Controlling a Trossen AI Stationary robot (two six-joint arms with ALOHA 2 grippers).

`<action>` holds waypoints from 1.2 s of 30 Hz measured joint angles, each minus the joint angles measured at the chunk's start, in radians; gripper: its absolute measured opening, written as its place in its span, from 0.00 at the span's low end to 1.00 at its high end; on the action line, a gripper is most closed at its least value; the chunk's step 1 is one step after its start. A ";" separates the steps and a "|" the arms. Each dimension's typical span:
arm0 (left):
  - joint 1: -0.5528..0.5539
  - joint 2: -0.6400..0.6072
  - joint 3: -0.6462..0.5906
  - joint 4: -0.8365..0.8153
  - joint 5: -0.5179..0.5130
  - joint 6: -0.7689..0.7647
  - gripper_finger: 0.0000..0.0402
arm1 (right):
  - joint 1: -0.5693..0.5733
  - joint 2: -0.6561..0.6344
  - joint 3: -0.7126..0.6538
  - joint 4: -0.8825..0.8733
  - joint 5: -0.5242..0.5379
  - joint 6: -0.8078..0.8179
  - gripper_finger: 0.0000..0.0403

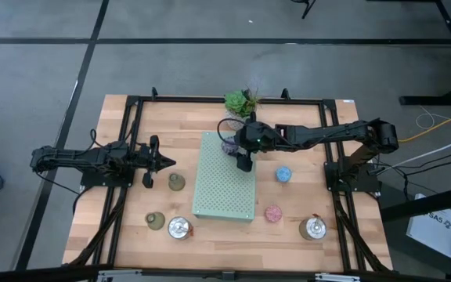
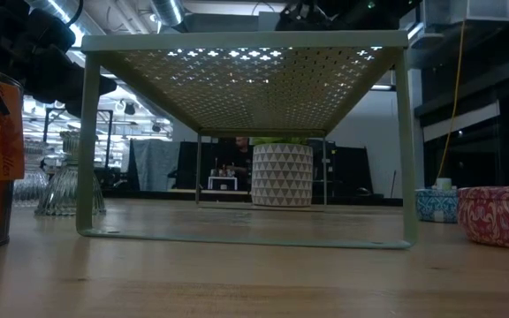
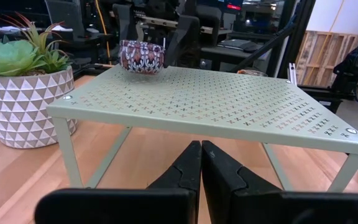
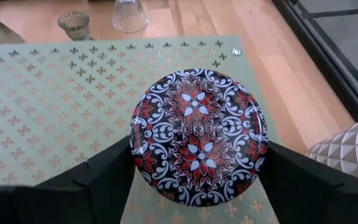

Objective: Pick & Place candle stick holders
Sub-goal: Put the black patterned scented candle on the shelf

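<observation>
The left gripper (image 1: 165,162) is seen over the left part of the table, its fingers (image 3: 185,171) pressed together with nothing between them. Just beyond its tip an olive-green holder (image 1: 176,182) stands on the wood, and further toward the table's front edge a second olive-green holder (image 1: 155,221) and a shiny silver holder (image 1: 179,228) are found side by side. Ahead of this gripper the pale green perforated shelf (image 1: 224,186) is raised on thin legs.

At the shelf's far corner the right gripper (image 1: 237,150) is positioned, jaws spread wide around a purple patterned holder (image 4: 197,135); a dark finger is seen close against each side of it. In the left wrist view the holder (image 3: 142,56) appears at the shelf surface near its far edge, though contact with the shelf cannot be judged. Just behind this gripper a green succulent (image 1: 239,101) in a white patterned pot (image 2: 281,175) stands on the table.

To the right of the gripper, off the shelf, a blue holder (image 1: 283,174) rests on the wood; nearer the front a pink holder (image 1: 273,213) is placed, and further right a second silver holder (image 1: 314,228).
</observation>
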 joint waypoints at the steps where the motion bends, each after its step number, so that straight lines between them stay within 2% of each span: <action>1: 0.000 0.000 0.000 0.000 0.000 0.000 0.02 | 0.000 0.000 0.000 0.005 -0.004 0.001 0.78; 23: 0.000 0.000 0.000 0.000 0.000 0.000 0.02 | 0.001 0.000 0.000 -0.037 -0.020 0.059 0.78; 32: 0.000 0.000 0.000 0.000 0.000 0.000 0.02 | 0.001 0.000 0.000 -0.034 -0.020 0.055 0.93; 36: 0.000 0.000 0.000 0.000 0.000 0.000 0.02 | 0.001 0.000 0.000 -0.033 -0.019 0.055 0.94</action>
